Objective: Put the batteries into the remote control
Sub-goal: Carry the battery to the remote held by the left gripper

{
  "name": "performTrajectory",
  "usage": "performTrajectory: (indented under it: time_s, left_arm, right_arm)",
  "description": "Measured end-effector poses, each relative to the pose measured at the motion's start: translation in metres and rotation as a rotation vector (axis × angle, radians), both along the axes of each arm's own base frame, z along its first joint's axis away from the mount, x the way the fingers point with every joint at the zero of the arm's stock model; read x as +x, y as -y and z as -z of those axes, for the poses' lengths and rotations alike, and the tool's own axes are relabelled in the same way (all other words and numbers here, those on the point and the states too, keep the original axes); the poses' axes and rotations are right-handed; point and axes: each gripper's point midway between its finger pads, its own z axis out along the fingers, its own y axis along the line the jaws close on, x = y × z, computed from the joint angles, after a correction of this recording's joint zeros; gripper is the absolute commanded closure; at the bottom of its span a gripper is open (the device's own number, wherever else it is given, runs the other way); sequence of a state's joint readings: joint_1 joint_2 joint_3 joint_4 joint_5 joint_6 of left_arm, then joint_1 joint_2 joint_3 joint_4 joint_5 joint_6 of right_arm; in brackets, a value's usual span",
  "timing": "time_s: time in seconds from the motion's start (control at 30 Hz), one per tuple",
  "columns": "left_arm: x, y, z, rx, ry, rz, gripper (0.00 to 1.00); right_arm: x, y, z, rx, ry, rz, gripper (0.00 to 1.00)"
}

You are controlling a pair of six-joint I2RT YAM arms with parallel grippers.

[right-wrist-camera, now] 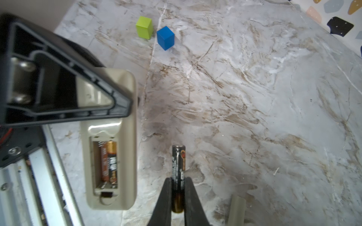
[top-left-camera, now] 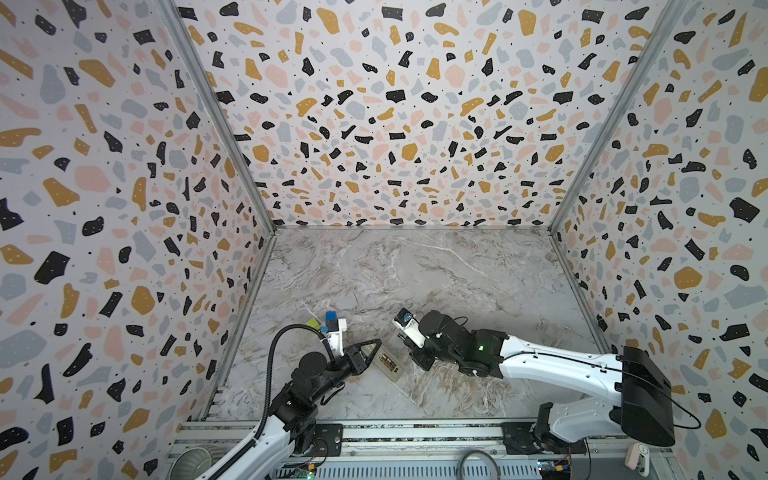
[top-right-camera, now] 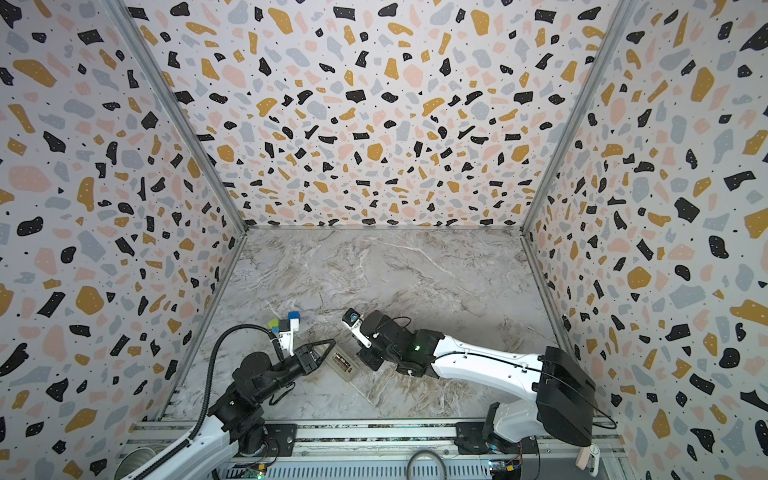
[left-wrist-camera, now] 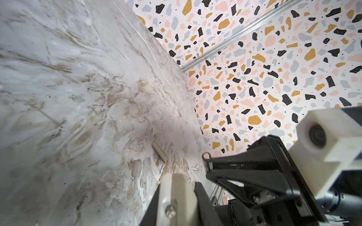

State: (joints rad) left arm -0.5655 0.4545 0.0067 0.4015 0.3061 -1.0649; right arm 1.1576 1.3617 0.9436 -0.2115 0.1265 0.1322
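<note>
Remote control (right-wrist-camera: 125, 137) lies back up near the front of the desk (right-wrist-camera: 254, 97), with its battery hole open. One battery (right-wrist-camera: 109, 162) already sits in the hole, and the slot beside it looks empty. The left pincer (right-wrist-camera: 123, 106) is shut on one end of the remote control and holds it steady. The right pincer (right-wrist-camera: 177, 181) is squeezed shut on the second battery (right-wrist-camera: 178, 162), just beside the remote control. I think the job is half done. Next, the right pincer needs to carry its battery over the empty slot, turn it the right way round, and press it in gently.
</note>
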Motion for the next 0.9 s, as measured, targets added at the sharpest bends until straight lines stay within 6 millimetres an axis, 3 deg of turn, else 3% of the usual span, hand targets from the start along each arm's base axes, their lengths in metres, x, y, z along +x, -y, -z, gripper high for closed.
performTrajectory:
  time_s: [0.13, 0.33, 0.9]
  left_arm:
    - [0.001, 0.000, -0.004, -0.015, 0.007, -0.005, 1.00]
    - [0.003, -0.002, -0.008, -0.034, 0.009, -0.024, 1.00]
    - [0.009, -0.007, -0.009, -0.048, 0.001, -0.065, 1.00]
  right_arm:
    - [-0.020, -0.006, 0.004, -0.030, -0.011, -0.033, 1.00]
    - [-0.035, -0.021, 0.004, -0.057, -0.013, -0.067, 1.00]
    - [-0.036, -0.039, 0.014, -0.094, -0.025, -0.079, 1.00]
